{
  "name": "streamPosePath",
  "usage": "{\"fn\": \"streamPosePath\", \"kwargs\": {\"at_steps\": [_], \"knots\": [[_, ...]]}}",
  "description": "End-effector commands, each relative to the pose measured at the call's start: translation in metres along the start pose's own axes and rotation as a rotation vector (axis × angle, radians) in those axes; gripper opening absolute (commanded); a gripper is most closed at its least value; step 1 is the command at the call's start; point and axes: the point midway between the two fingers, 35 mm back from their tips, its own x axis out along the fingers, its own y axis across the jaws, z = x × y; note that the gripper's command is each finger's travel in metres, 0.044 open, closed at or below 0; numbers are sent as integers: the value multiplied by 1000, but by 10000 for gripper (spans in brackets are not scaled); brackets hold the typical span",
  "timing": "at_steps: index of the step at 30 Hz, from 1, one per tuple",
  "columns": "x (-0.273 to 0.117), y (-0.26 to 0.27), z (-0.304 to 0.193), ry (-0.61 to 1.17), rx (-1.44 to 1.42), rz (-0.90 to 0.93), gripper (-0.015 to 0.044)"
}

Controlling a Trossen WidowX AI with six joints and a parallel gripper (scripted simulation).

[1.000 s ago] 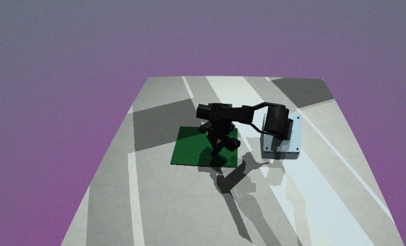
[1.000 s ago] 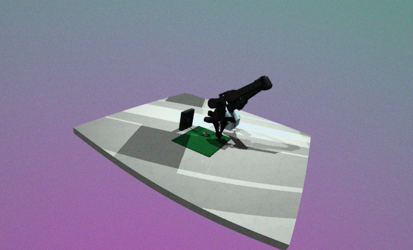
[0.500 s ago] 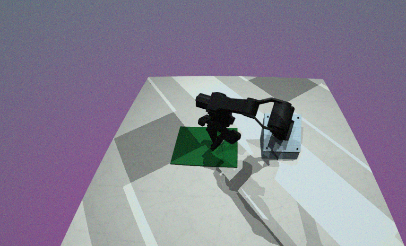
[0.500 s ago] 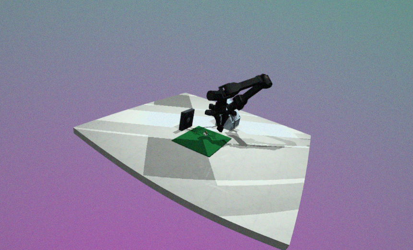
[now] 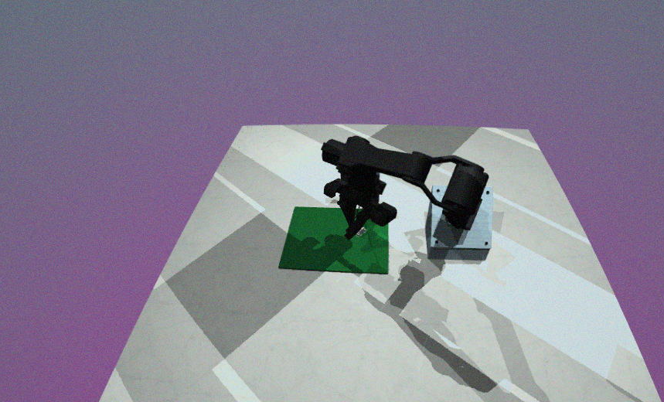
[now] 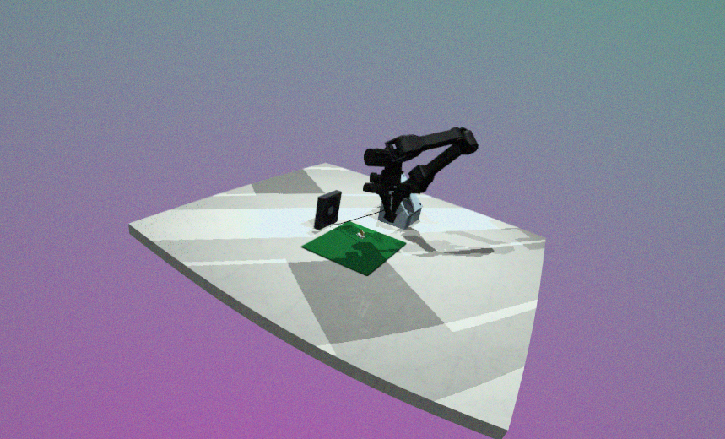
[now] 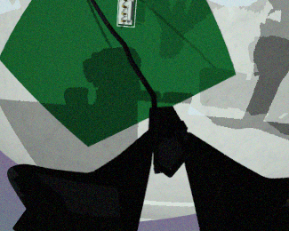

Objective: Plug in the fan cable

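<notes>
The green board [image 5: 301, 222] [image 6: 327, 250] [image 7: 39, 75] lies flat on the table. The white fan header [image 5: 358, 234] [image 6: 360, 235] [image 7: 125, 11] stands on it, with a row of pins visible in the wrist view. My gripper [image 5: 349, 233] [image 6: 390, 217] [image 7: 168, 137] is shut on the black plug [image 7: 169, 156], raised above the board and off to one side of the header. The plug is dark against the fingers, so its exact tilt is hard to tell. The black cable [image 6: 364, 216] [image 7: 132, 58] runs from the plug to the fan [image 6: 327, 209].
The fan stands upright beside the board's far corner in the exterior view. The arm's pale blue base block [image 5: 461, 242] [image 6: 408, 218] is on the other side. Dark arm shadows cross the board and the table [image 5: 274, 325] [image 6: 408, 295].
</notes>
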Motion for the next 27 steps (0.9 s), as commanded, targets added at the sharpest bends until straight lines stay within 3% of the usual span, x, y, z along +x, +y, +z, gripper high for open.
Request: {"fn": "streamPosePath", "kwargs": {"at_steps": [1, 27], "knots": [[-1, 0, -1, -13, -75, -1, 0], [-1, 4, 1, -137, -961, -77, 0]]}}
